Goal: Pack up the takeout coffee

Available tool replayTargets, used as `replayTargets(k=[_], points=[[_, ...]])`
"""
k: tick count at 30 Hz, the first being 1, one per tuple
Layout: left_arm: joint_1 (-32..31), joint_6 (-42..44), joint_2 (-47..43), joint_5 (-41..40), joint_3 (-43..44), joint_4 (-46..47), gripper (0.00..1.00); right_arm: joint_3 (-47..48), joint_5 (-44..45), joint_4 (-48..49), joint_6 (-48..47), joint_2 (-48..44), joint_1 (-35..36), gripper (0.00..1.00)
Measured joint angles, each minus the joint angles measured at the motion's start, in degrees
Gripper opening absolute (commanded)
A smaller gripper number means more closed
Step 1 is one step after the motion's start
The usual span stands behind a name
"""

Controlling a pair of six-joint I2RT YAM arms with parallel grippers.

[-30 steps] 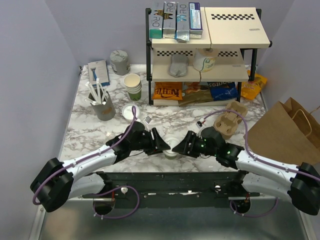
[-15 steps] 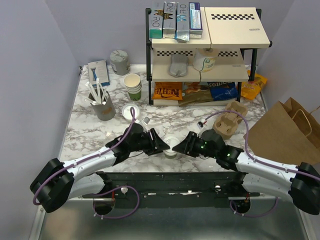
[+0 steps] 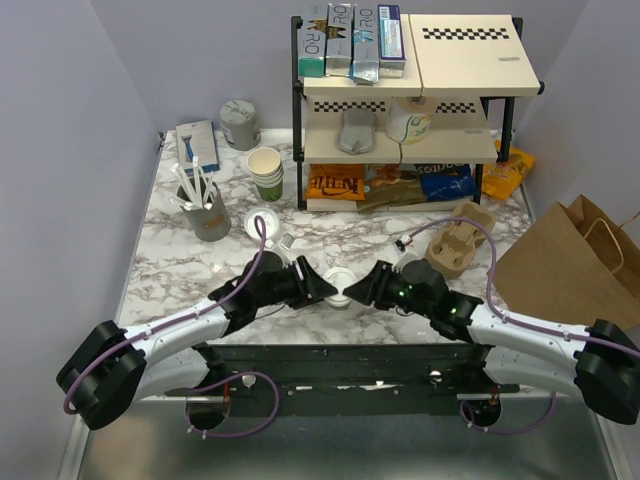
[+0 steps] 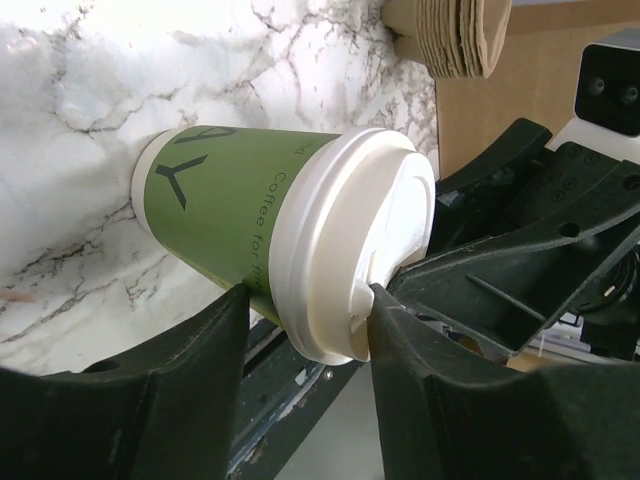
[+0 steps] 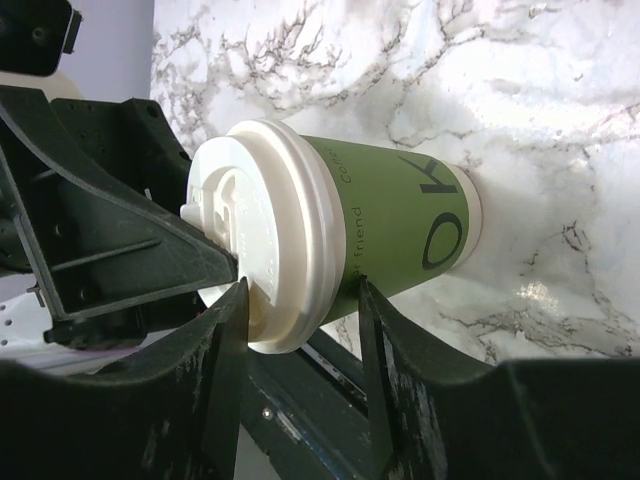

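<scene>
white-lidded paper cup (image 3: 341,296) slightly farther back

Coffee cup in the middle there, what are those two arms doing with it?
Both arms are on the takeout coffee, upright between them. The left end effector and the right end effector each clasp its white lid from opposite sides. It is not packed yet: the cardboard cup carrier and the brown paper bag sit apart to the right.

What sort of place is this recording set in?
Probably a mock café takeout counter: a marble-look table holding a stack of paper cups and cardboard cup carriers, with a brown paper bag alongside.
</scene>
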Motion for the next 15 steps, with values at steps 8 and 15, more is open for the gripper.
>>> replayTargets(k=[8, 15], points=[[0.04, 2.84, 2.34, -2.12, 3.91, -4.42, 0.85, 8.85, 2.73, -8.98, -1.9, 4.15, -0.26, 0.52], [-0.2, 7.06, 5.51, -2.21, 10.82, -12.41, 0.99, 17.18, 4.79, -20.22, -3.13, 8.7, -1.7, 0.68]])
